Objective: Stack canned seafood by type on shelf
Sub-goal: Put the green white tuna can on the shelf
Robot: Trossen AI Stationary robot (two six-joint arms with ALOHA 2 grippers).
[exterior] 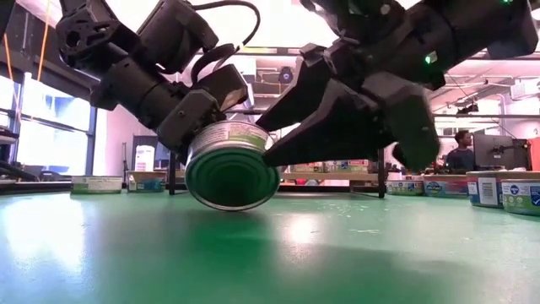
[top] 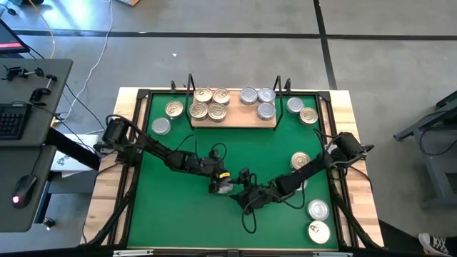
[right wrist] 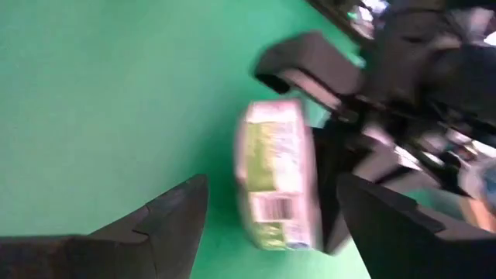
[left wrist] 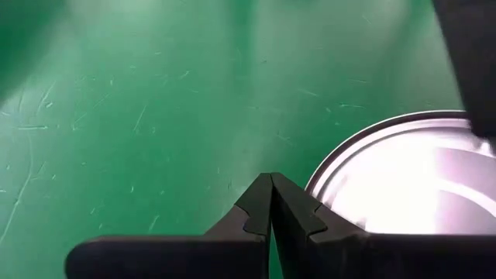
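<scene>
One tin [exterior: 232, 166] tilted, top hidden by left gripper [exterior: 190, 127].

Both dark arms reach inward from the table's two sides and meet low over the middle of its near half, elbows bent. The left gripper [top: 220, 184] points down and inward with its fingers [left wrist: 271, 209] pressed together, tips touching. The right gripper [top: 246, 196] faces it from just beside, tilted, its fingers [right wrist: 174, 213] spread wide apart; whether they touch anything is hard to tell.
</scene>
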